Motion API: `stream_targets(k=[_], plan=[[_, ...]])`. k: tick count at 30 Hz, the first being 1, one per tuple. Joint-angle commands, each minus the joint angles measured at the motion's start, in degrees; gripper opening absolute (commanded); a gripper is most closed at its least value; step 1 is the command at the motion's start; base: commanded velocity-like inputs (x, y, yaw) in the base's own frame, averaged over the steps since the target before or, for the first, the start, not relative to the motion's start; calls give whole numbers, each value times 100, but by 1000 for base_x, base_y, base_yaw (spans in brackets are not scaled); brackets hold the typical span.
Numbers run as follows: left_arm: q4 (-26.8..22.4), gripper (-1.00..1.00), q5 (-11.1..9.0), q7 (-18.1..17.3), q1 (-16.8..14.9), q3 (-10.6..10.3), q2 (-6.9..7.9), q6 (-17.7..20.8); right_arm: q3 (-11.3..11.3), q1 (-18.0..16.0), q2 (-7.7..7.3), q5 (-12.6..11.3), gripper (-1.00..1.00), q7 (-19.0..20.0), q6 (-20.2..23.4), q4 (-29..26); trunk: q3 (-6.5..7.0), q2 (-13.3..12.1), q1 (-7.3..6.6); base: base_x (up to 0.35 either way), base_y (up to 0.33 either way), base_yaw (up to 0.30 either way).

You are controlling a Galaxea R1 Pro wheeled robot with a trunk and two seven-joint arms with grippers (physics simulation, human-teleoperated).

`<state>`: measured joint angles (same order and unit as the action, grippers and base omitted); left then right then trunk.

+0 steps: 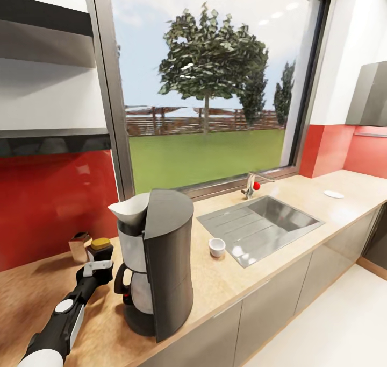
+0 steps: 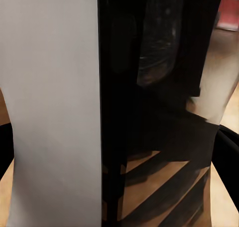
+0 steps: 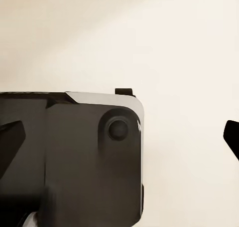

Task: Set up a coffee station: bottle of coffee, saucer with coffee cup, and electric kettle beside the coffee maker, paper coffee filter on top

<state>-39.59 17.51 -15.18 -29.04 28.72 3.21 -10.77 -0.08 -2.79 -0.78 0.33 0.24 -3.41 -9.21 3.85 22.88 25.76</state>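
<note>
The coffee maker (image 1: 164,265) stands on the kitchen countertop (image 1: 226,286), with the white paper coffee filter (image 1: 128,208) sitting in its top. Just left of it is the bottle of coffee (image 1: 101,247), gold-lidded. My left gripper (image 1: 100,262) is shut on it, and its pale label (image 2: 55,112) and dark glass loom between the black fingers (image 2: 230,157). Whether the bottle rests on the counter I cannot tell. The coffee cup (image 1: 217,246) stands by the sink. The saucer (image 1: 334,194) lies far right. My right gripper (image 3: 121,139) hangs open over pale floor.
A steel sink (image 1: 279,213) with a tap (image 1: 250,184) is set in the counter right of the coffee maker. A coppery box (image 1: 79,246) stands behind the bottle. The slim kitchen shelf (image 1: 54,140) hangs on the left wall under a thicker one (image 1: 43,20).
</note>
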Motion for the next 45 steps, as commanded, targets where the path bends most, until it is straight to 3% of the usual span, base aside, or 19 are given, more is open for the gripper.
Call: stream_targets(k=[1,18,19,45], plan=[[4,-100,59,-37,-6,37,-5,-35,-1,-2,-1,3,100,3,-18,6,-2,4,2,0,0,0],[126,-100,48,-52,-6,30,-5,-30,-1,-3,-1,2,100,3,-18,6,-2,4,2,0,0,0],[136,100,47,-51,-6,29,-5,-30,-1,-2,-1,2,100,3,-19,6,-2,4,2,0,0,0],[193,100,45,-46,92,37,-5,-39,8,-2,-1,4,100,3,-20,6,-2,4,2,0,0,0]])
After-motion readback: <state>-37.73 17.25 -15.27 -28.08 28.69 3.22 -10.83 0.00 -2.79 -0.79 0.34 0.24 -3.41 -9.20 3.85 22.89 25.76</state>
